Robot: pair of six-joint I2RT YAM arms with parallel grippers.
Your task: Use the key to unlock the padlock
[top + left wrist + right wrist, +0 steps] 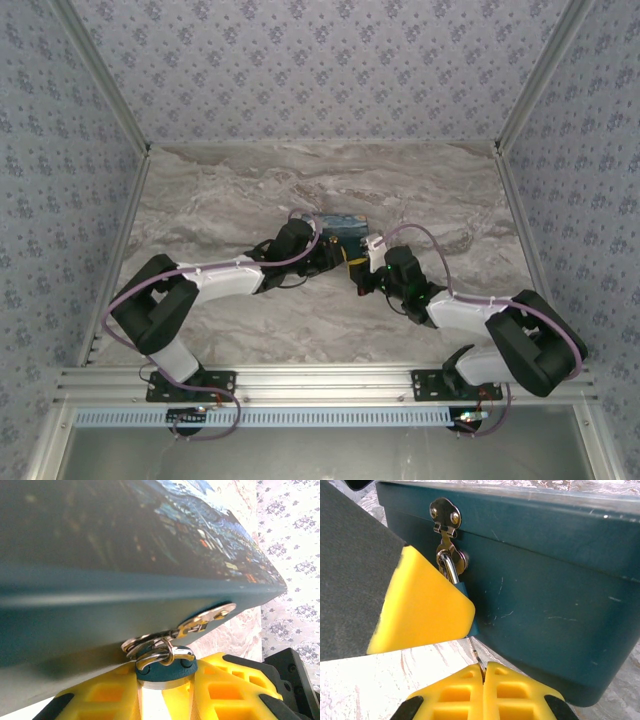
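- The tiny blue-bodied padlock [165, 666] hangs from the near-side hasp [445, 512] of the teal painted box [545, 580], clamped by the left gripper [162, 682]. It is probably rigid and light.
- The thin dark metal key [478, 659] is pinched in the closed right gripper [484, 680] and looks slippery.

Box [345, 228] mid-bench [300, 180]. Hasp [445, 515] on its near face, padlock [165, 669] hanging from it, inside left pincer [165, 692]. Right pincer [484, 680] just in front, key [478, 659] apparently right below padlock.

A robotics lab test cell: flat panel walls papered in blue-grey floral print [320, 70] box in a grey marble-patterned tabletop [300, 325], and a silver aluminium-profile rail [320, 380] carries bolted white-and-black robot arms [225, 278].
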